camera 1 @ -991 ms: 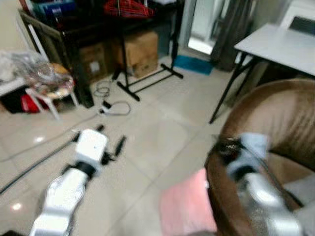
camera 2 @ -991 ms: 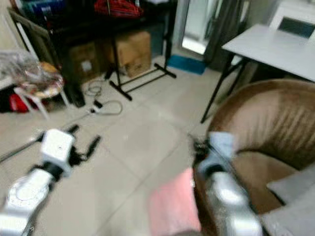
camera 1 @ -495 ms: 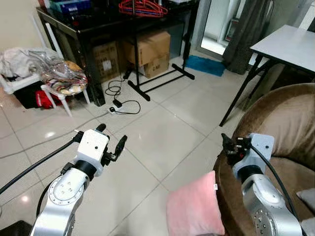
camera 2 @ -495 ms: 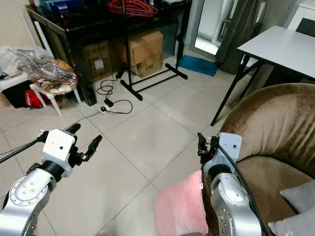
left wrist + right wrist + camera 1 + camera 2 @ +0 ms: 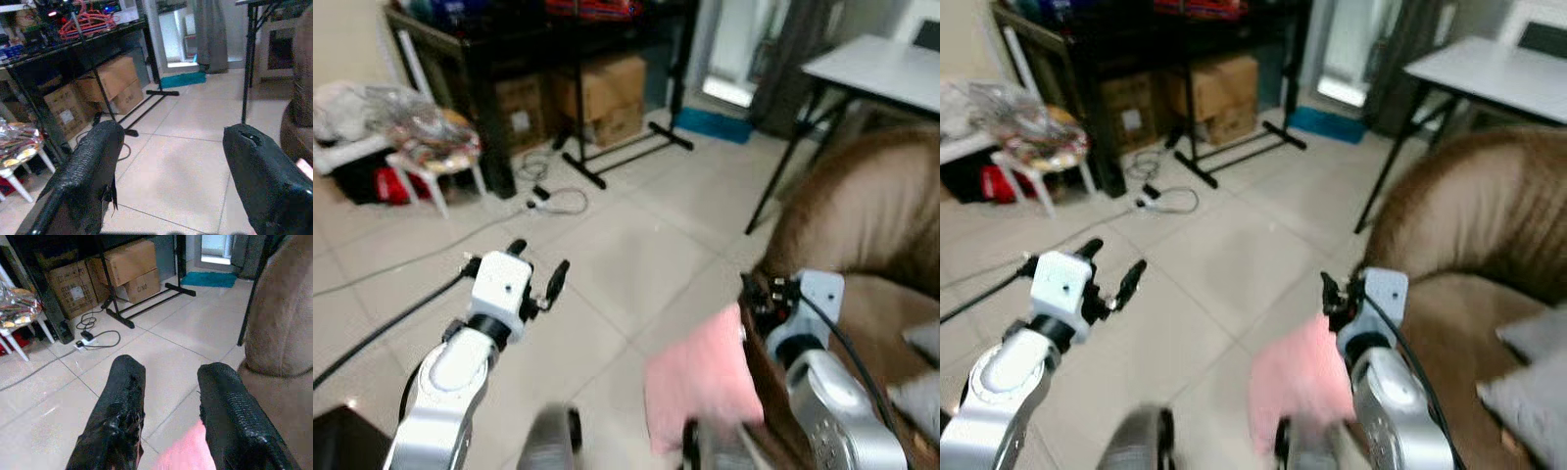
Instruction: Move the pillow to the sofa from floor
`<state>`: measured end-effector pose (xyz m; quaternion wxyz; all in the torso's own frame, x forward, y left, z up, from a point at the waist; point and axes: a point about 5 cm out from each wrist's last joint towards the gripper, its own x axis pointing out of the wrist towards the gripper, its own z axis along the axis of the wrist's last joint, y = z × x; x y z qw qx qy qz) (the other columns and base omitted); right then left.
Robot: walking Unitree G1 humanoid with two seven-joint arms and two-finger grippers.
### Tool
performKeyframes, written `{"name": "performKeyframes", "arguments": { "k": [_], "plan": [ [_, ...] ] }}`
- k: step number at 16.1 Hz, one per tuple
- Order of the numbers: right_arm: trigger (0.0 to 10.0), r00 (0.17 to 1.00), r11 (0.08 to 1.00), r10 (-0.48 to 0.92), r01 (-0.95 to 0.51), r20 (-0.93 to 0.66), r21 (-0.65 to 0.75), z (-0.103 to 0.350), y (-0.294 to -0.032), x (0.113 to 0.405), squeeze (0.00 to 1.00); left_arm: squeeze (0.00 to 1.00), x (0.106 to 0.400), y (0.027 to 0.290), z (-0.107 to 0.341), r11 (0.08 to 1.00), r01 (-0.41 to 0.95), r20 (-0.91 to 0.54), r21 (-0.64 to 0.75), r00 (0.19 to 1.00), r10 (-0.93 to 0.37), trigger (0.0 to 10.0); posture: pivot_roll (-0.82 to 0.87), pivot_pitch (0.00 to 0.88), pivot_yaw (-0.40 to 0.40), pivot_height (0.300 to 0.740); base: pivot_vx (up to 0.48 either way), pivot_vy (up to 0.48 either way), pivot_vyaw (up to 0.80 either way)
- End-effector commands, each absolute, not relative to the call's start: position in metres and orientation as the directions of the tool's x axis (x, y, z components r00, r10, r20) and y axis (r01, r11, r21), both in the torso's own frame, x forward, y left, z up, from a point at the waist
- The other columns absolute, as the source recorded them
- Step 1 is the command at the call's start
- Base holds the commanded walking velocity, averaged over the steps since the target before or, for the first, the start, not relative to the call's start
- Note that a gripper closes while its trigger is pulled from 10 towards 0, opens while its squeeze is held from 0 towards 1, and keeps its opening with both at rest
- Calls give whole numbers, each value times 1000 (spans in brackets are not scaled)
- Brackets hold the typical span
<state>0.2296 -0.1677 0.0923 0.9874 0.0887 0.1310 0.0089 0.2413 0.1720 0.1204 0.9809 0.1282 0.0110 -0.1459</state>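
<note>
Pale glossy floor tiles run from a cluttered black metal shelf rack to a brown plush sofa on the robot's right. One soft pink square pillow leans on the floor against the sofa's front edge, just beside the right gripper, whose two black fingers stand apart with nothing between them. The left gripper is raised over bare tile well to the left of the pillow, its fingers spread wide and empty.

The risks, as I judge them: both head views are blurred, so a reach made now could miss the pillow or pinch only a corner, letting the limp cushion slide out. The right arm sits close to the sofa and could knock it while reaching down. A white power strip with a looped cable lies farther off, a snag if the robot steps that way.

Counted: one pillow on the floor, two grey cushions on the sofa seat, three cardboard boxes under the rack, one white table.
</note>
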Motion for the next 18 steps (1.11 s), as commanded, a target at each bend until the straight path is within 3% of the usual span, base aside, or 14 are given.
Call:
{"name": "performKeyframes", "arguments": {
  "k": [1,5,15,18],
  "plan": [
    [10000,966,987,56,-15,-254,161,95,-167,232,0,0,241,173,121,928,281,-52,244,960,-276,10000,8,0,-18,581,0,0,0],
    [10000,963,988,75,-38,-258,148,94,-165,234,0,0,240,173,121,928,292,-45,232,956,-289,10000,8,0,-21,576,140,0,0],
    [10000,961,993,79,-55,-263,100,93,-165,236,0,0,238,174,119,927,303,-48,219,953,-300,10000,11,0,-26,576,384,0,0],
    [10000,962,994,76,-51,-261,100,92,-165,236,0,0,238,175,119,927,306,-49,218,952,-303,10000,9,0,-26,576,400,0,-800]
  ]
}}
